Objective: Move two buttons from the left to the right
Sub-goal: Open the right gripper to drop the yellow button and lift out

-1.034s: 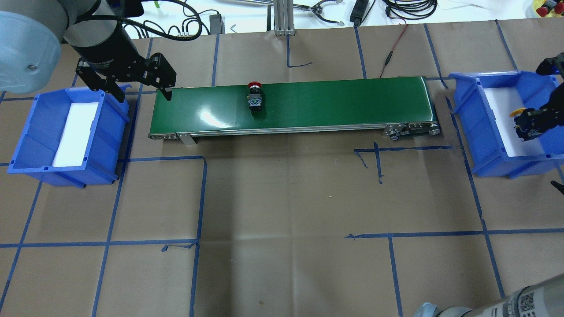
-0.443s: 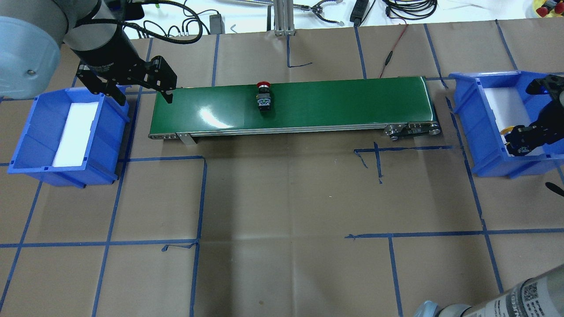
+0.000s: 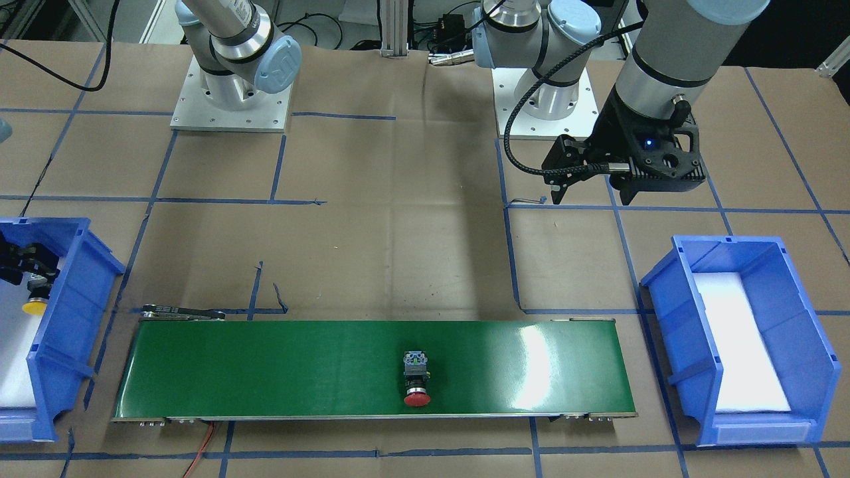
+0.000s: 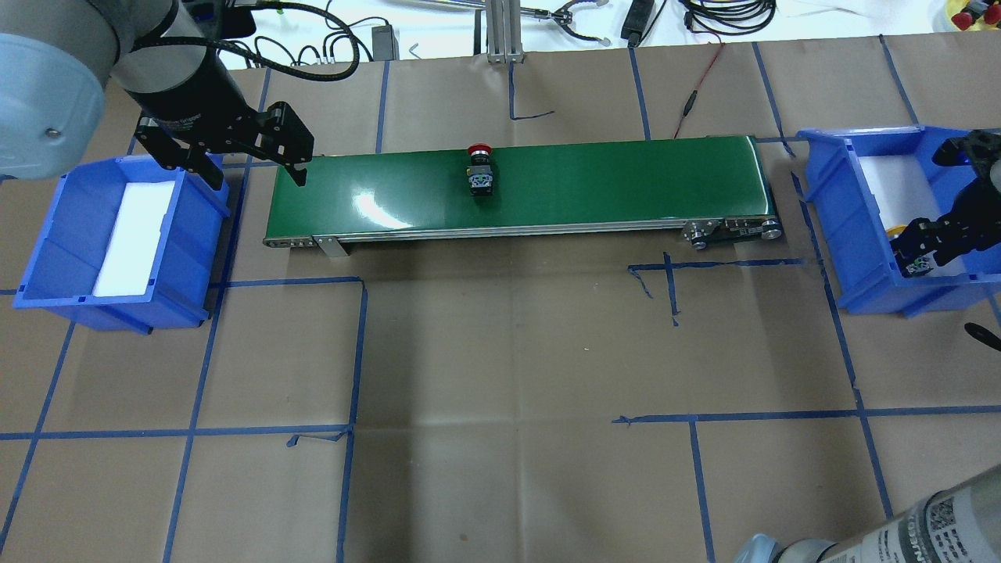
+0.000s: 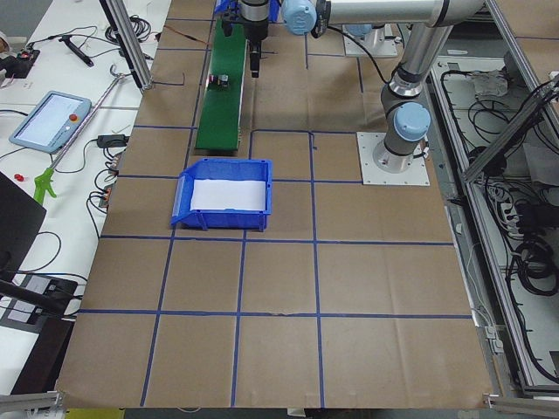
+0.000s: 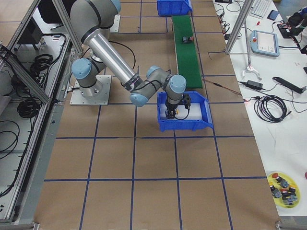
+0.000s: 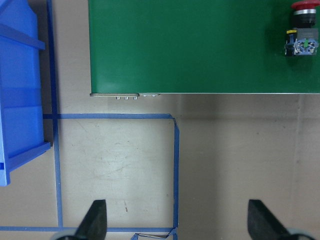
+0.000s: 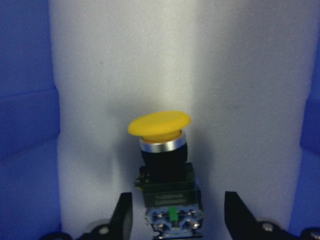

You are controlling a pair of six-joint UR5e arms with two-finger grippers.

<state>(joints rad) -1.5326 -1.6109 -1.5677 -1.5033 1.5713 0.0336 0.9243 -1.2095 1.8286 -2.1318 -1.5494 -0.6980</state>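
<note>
- The left gripper (image 4: 256, 168) hangs in the air near the 9 o'clock end of the conveyor belt (image 4: 610, 180), as the overhead view lays it out; its fingers (image 7: 95, 220) are spread wide with nothing held; between them its wrist view shows only the paper-covered table (image 7: 115, 165) and lines of blue tape (image 7: 175, 170).
- The left bin (image 4: 47, 234) sits on the table just past that same end of the belt, at 9 o'clock from it; a white pad (image 4: 133, 238) lines its floor.
- The red button (image 4: 479, 173) lies on its side on the green belt, a little toward 9 o'clock from the belt's middle; its cap points to 12 o'clock in the overhead view, close to the belt's far edge, and its grey, green-marked rear block points to 6 o'clock; neither gripper touches it.
- The right gripper (image 8: 177, 200) is down inside the right bin (image 4: 848, 219), which stands off the belt's 3 o'clock end; its jaws are parted, one finger on each side of the yellow button (image 8: 160, 150).
- The yellow button lies on the foam pad (image 8: 250, 75) in that bin, with its cap toward 12 o'clock in the wrist view and its rear block toward 6 o'clock, between the fingers; pale foam shows between the block and the finger at 3 o'clock; at 9 o'clock the gap is in shadow and I cannot tell whether that finger touches; the claw does not look clamped on it.
</note>
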